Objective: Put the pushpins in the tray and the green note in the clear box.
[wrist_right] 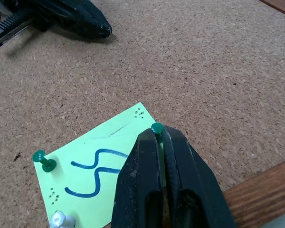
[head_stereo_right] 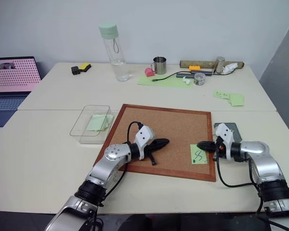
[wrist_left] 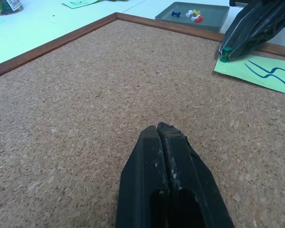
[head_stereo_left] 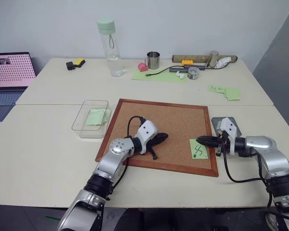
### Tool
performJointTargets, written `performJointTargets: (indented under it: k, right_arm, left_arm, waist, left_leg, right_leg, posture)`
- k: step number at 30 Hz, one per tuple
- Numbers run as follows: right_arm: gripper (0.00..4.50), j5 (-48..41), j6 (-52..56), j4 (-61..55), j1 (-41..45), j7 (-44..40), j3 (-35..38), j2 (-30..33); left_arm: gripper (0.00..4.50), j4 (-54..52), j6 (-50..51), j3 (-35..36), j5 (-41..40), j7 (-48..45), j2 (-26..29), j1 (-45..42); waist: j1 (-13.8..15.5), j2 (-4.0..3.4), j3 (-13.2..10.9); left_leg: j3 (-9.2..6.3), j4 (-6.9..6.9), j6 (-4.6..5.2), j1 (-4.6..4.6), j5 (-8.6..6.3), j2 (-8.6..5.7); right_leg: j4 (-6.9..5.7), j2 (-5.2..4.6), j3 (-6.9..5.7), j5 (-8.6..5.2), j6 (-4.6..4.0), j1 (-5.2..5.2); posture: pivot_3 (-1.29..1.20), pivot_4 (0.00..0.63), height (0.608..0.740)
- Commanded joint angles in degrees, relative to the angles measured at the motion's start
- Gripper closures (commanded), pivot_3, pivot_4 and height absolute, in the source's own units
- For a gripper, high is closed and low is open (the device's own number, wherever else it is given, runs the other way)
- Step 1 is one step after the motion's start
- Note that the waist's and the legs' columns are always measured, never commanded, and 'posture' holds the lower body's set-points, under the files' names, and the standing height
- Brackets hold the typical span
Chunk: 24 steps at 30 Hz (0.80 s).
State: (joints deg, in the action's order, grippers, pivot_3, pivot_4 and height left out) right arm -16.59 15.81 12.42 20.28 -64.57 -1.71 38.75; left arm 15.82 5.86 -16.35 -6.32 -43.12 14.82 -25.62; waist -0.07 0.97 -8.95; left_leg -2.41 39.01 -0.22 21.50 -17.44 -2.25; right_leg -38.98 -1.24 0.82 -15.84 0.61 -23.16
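Note:
The green note (wrist_right: 92, 173) with its dark squiggle lies on the cork board (head_stereo_left: 168, 120) near the board's right front corner. My right gripper (wrist_right: 157, 135) is shut on a green pushpin (wrist_right: 156, 127) at one corner of the note. A second green pushpin (wrist_right: 42, 160) stands in another corner. My left gripper (wrist_left: 159, 129) rests shut and empty on the middle of the board. The grey tray (wrist_left: 166, 13) sits just right of the board, behind the right gripper, with several coloured pins in it. The clear box (head_stereo_left: 82, 126) stands left of the board.
A plain green note (head_stereo_left: 97, 117) lies in the clear box. A white pin (wrist_right: 61, 219) sits at the note's near edge. On the far table stand a bottle (head_stereo_left: 109, 45) and a metal cup (head_stereo_left: 153, 60); green slips (head_stereo_left: 225, 91) lie there too. A laptop (head_stereo_left: 9, 72) is far left.

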Motion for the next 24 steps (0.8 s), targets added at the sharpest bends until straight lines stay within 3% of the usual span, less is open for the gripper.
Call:
performJointTargets:
  k: [1,14,24]
  right_arm:
    - [4.43,-3.41,1.65,-4.38,-0.20,0.55,4.22,1.00]
    - [4.43,-6.38,6.17,-5.55,0.21,2.70,10.03,3.76]
    - [4.43,2.62,1.08,6.47,3.43,11.62,10.81,8.12]
  left_arm:
    - [4.50,2.40,1.42,-0.13,2.11,0.72,0.82,1.59]
    - [4.50,2.33,1.38,-0.82,2.71,0.74,0.44,2.25]
    - [4.50,1.82,1.47,-0.88,2.77,0.81,0.18,2.55]
  waist:
    - [0.00,0.00,0.00]
    - [-0.02,-0.02,0.05]
    - [-0.03,-0.10,0.15]
  left_leg:
    - [0.00,0.00,0.00,0.00,0.00,0.00]
    - [0.01,-0.02,0.01,-0.03,0.00,0.00]
    - [0.06,-0.04,0.01,-0.06,-0.01,0.00]
  right_leg:
    - [0.00,0.00,0.00,0.00,0.00,0.00]
    - [0.00,0.00,0.01,0.00,0.00,0.03]
    - [0.01,0.01,0.04,0.00,0.00,0.06]
  posture:
    - [0.00,0.150,0.740]
    - [0.00,0.150,0.740]
    - [0.00,0.150,0.740]
